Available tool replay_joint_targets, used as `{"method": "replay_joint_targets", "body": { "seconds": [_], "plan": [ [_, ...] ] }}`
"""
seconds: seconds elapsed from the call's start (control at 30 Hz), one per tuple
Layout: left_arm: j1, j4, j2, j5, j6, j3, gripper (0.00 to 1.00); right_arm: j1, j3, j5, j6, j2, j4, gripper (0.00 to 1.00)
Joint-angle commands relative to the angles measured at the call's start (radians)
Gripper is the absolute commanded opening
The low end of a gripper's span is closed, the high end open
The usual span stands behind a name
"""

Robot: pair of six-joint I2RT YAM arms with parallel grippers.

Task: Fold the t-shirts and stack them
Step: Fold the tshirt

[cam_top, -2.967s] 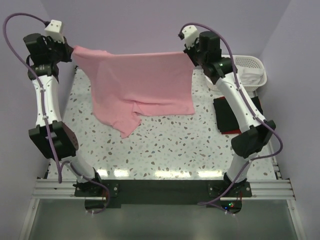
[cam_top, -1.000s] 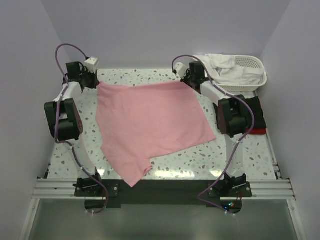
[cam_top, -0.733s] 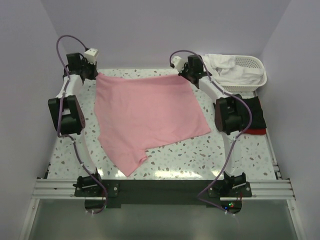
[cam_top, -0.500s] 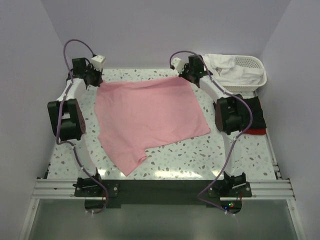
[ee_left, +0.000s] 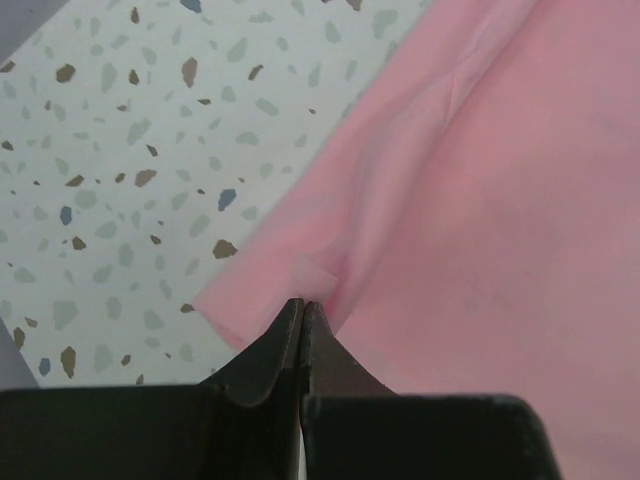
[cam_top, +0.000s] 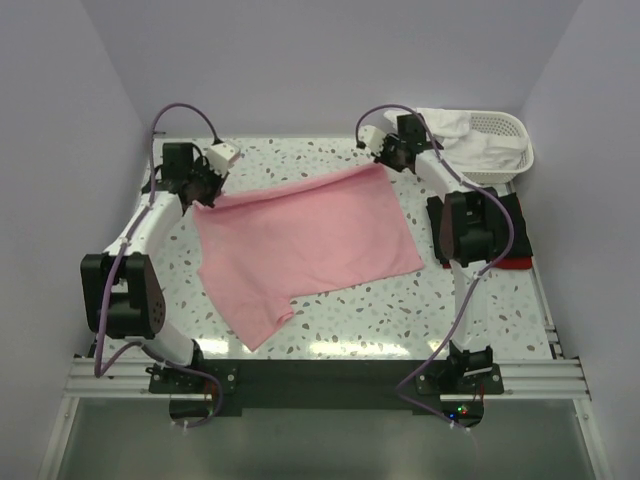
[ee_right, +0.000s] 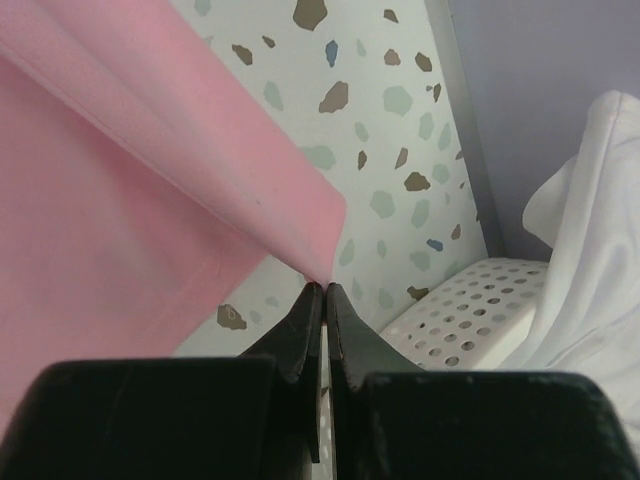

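Lying mostly flat on the speckled table (cam_top: 400,310), the pink t-shirt (cam_top: 300,240) has both far corners pinched: the left gripper (ee_left: 302,308) is clenched on the far-left corner, the right gripper (ee_right: 322,292) on the far-right one. Beside it to the right lie a black t-shirt (cam_top: 518,220) over a red t-shirt (cam_top: 510,263), and beyond them the basket (cam_top: 505,122) holding white cloth (cam_top: 455,128)
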Motion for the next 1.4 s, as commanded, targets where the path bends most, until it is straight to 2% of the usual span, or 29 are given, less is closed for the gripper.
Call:
{"method": "replay_joint_targets", "body": {
  "seconds": [0.0, 0.2, 0.37, 0.63, 0.8, 0.87, 0.9, 0.97, 1.0, 1.03, 1.07, 1.2, 1.37],
  "plan": [
    [-0.010, -0.050, -0.064, -0.057, 0.007, -0.059, 0.00, -0.024, -0.027, -0.069, -0.069, -0.062, -0.019, 0.00],
    [-0.031, -0.062, -0.138, -0.074, -0.036, -0.186, 0.00, -0.034, -0.115, -0.107, -0.121, -0.094, -0.020, 0.00],
    [-0.044, -0.036, -0.121, -0.136, -0.003, -0.264, 0.00, -0.031, -0.218, -0.112, -0.170, -0.128, -0.008, 0.00],
    [-0.055, -0.056, -0.066, -0.077, -0.010, -0.252, 0.00, -0.032, -0.198, -0.069, -0.154, -0.100, 0.012, 0.00],
    [-0.055, -0.090, -0.052, -0.070, 0.053, -0.241, 0.00, -0.029, -0.212, -0.087, -0.192, -0.128, -0.045, 0.00],
    [-0.055, -0.146, -0.057, -0.013, 0.109, -0.220, 0.00, -0.029, -0.227, -0.087, -0.233, -0.151, -0.069, 0.00],
    [-0.055, -0.178, -0.058, 0.010, 0.135, -0.208, 0.07, -0.031, -0.228, -0.083, -0.242, -0.157, -0.103, 0.08],
    [-0.055, -0.250, -0.077, 0.051, 0.204, -0.171, 0.16, -0.032, -0.192, -0.089, -0.255, -0.166, -0.185, 0.18],
    [-0.053, -0.263, -0.083, 0.055, 0.214, -0.163, 0.20, -0.032, -0.176, -0.095, -0.255, -0.169, -0.213, 0.39],
    [-0.051, -0.284, -0.089, 0.056, 0.223, -0.151, 0.24, -0.035, -0.156, -0.103, -0.253, -0.172, -0.245, 0.52],
    [-0.051, -0.290, -0.089, 0.061, 0.218, -0.127, 0.30, -0.038, -0.107, -0.112, -0.249, -0.174, -0.313, 0.57],
    [-0.036, -0.301, -0.020, 0.079, 0.133, -0.039, 0.35, -0.037, -0.002, -0.147, -0.145, -0.159, -0.394, 0.60],
    [-0.033, -0.251, 0.145, -0.006, -0.032, 0.053, 0.34, 0.000, 0.116, -0.107, -0.045, -0.071, -0.469, 0.58]
  ]
}}
